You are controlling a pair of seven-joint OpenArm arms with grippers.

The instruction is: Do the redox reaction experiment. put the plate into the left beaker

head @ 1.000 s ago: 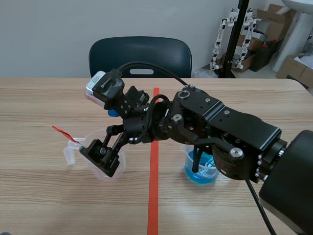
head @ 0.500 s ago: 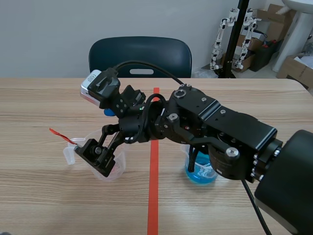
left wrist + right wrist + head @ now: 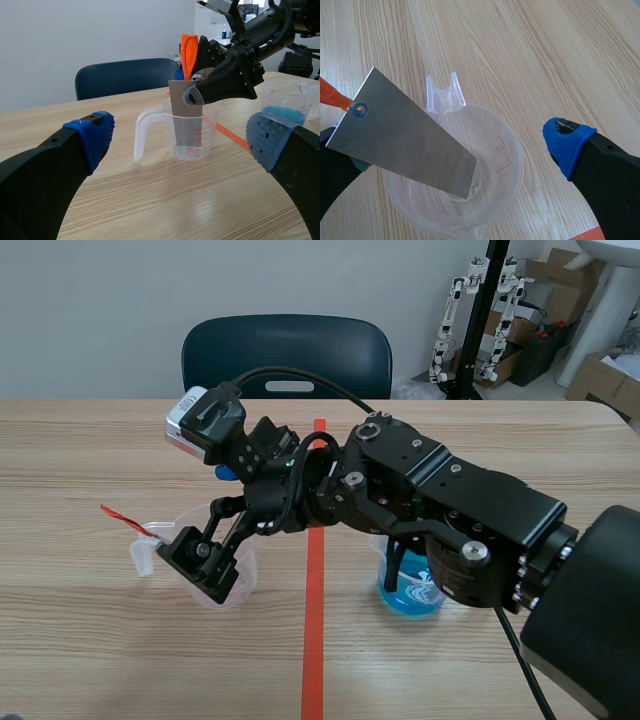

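Right wrist view shows the grey metal plate (image 3: 405,135) with its low corner down inside the clear left beaker (image 3: 512,160), so I think this step is almost done. To finish it well, the right gripper (image 3: 457,155) should pull away slowly, up and back. That way the plate can settle softly against the rim. The beaker looks light, so a quick tug could tip it over. The orange tag (image 3: 331,96) tied to the plate's top could catch on a finger, so watch it. The arm also hangs over the other beaker (image 3: 412,585) with blue water in it, and it should not bump that one.

The right gripper has let go, and its fingers are wide apart. The plate is tilted, and its top end sticks out over the rim and leans on one finger. The finger with the blue pad (image 3: 566,145) is well apart from the plate, on the other side of the beaker. The left gripper (image 3: 182,139) is spread wide too and holds nothing. The beaker and plate stand ahead of it, not between its fingers.
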